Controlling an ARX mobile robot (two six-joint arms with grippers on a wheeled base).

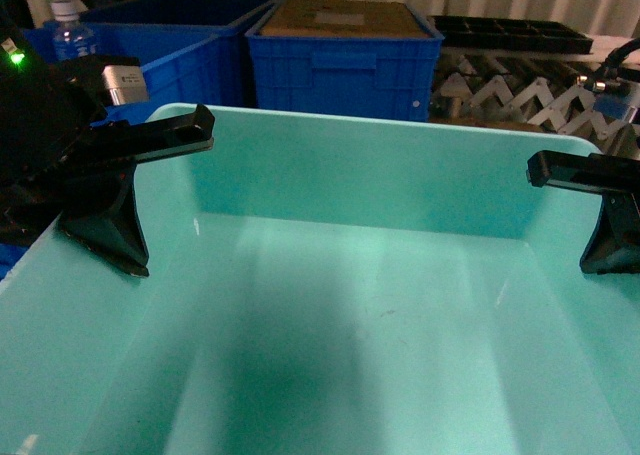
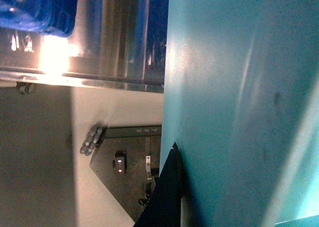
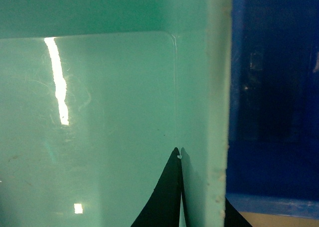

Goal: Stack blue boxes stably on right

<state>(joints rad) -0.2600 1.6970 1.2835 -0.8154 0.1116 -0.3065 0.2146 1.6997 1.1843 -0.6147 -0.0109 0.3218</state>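
One blue box (image 1: 352,180), a turquoise open-top bin, fills the head view and sits close under the camera. My left gripper (image 1: 104,237) is shut on its left wall, with one black finger down inside the bin. My right gripper (image 1: 610,237) is shut on the right wall in the same way. In the left wrist view a dark finger (image 2: 165,194) lies flat against the turquoise wall (image 2: 239,87). The right wrist view has the right gripper (image 3: 199,179) astride the rim (image 3: 218,112), the inner finger (image 3: 167,199) on the wall and the outer one (image 3: 233,218) outside it.
Dark blue ribbed crates (image 1: 340,65) (image 1: 170,45) stand behind the bin, with a water bottle (image 1: 72,35) at the far left. A black tray (image 1: 510,33) rests on a roller conveyor (image 1: 520,100) at back right. A dark blue crate (image 3: 269,87) lies just beyond the bin's right wall.
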